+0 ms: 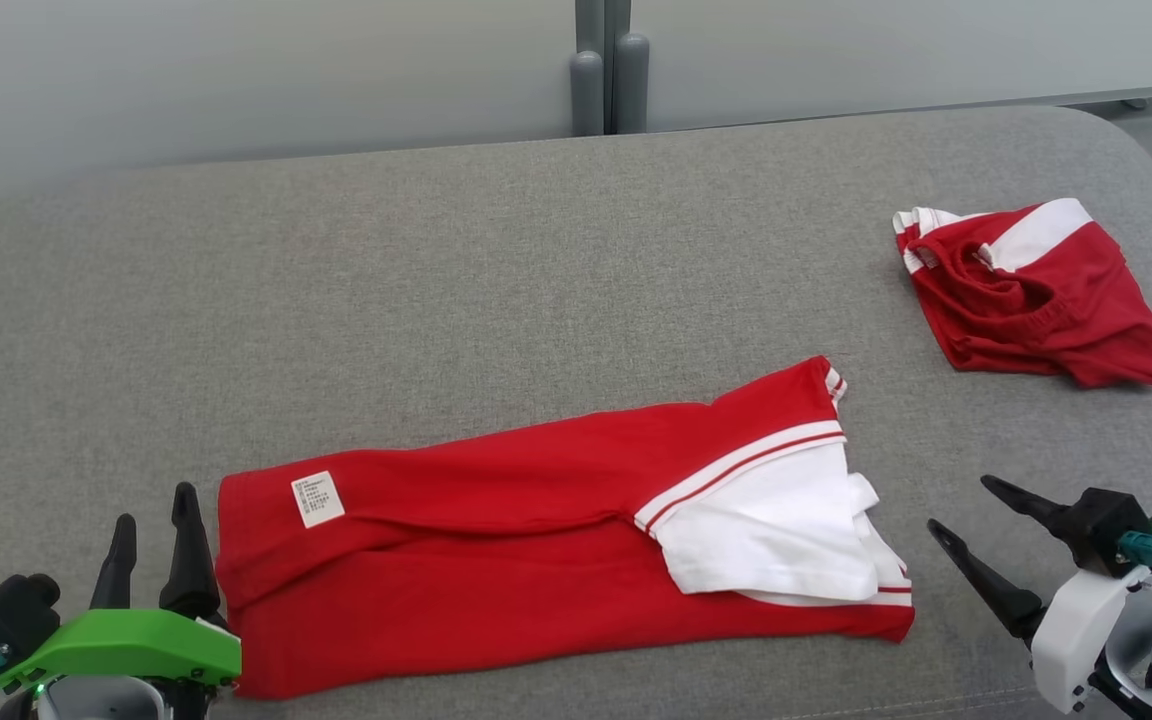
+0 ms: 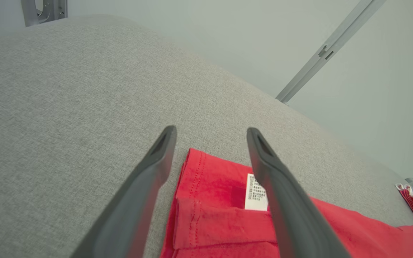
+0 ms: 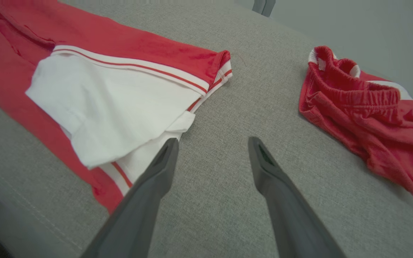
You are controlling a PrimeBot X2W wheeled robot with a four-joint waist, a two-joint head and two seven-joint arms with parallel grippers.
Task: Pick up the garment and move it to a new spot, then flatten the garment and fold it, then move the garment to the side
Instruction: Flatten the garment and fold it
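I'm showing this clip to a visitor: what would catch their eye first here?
A red and white shirt lies folded into a strip across the near middle of the grey cushion. Crumpled red and white shorts sit apart at the far right. The left gripper and right gripper stand open at the shirt's two ends, holding nothing.

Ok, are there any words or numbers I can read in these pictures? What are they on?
White label on the red shirt: a few lines of tiny dark print, too small and blurred to read.
Red shorts: no writing that I can see.
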